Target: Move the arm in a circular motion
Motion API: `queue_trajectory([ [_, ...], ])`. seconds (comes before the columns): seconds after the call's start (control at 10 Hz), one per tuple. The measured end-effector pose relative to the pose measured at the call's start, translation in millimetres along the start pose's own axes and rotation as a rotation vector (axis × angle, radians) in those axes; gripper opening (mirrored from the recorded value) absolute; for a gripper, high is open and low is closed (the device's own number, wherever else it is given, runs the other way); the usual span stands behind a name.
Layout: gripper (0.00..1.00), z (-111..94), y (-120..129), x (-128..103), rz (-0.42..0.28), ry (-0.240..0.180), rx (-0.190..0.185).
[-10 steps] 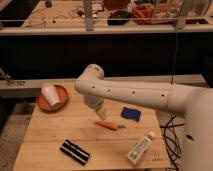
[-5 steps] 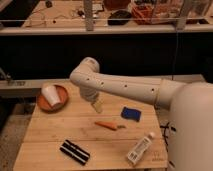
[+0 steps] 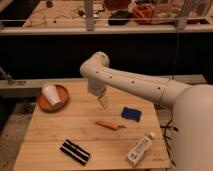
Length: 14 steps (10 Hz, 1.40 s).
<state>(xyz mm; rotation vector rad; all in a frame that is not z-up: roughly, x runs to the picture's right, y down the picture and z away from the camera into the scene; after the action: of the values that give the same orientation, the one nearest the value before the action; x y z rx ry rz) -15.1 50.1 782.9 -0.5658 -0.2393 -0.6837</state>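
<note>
Nearest, a black bar (image 3: 75, 151) and a white bottle (image 3: 140, 149) lie on the wooden table (image 3: 45, 135). Behind them are a carrot (image 3: 110, 124) and a blue cloth (image 3: 131, 113). The white arm (image 3: 130, 85) reaches in from the right, its thick base cut off by the frame edge, and bends at a rounded elbow over the table's back half. The pale gripper (image 3: 103, 102) hangs below the elbow; spread or pressed together, I cannot tell. At far left, a red bowl (image 3: 60, 102) holds a white cup (image 3: 51, 95). The shelf beyond is an indistinct clutter.

Glossy white arm (image 3: 135, 86) of thick rounded tubes, small dark dots, bulbous elbow (image 3: 96, 67), pale claw (image 3: 103, 102) beneath it
</note>
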Motion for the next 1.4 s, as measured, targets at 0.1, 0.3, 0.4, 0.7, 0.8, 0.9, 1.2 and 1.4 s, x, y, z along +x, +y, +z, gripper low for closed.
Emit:
queue_trajectory([
  [0.1,0.80,-1,5,10,0.017,0.000,-0.006],
  [0.3,0.80,-5,7,19,0.050,-0.019,-0.002],
  [0.4,0.80,-7,14,29,0.068,-0.020,-0.006],
  [0.7,0.80,-11,40,59,0.141,-0.032,-0.016],
  [0.8,0.80,-12,50,70,0.170,-0.032,-0.016],
  [0.9,0.80,-13,55,76,0.186,-0.031,-0.019],
  [1.2,0.80,-13,85,98,0.224,-0.042,-0.023],
  [1.4,0.80,-14,111,112,0.257,-0.048,-0.023],
])
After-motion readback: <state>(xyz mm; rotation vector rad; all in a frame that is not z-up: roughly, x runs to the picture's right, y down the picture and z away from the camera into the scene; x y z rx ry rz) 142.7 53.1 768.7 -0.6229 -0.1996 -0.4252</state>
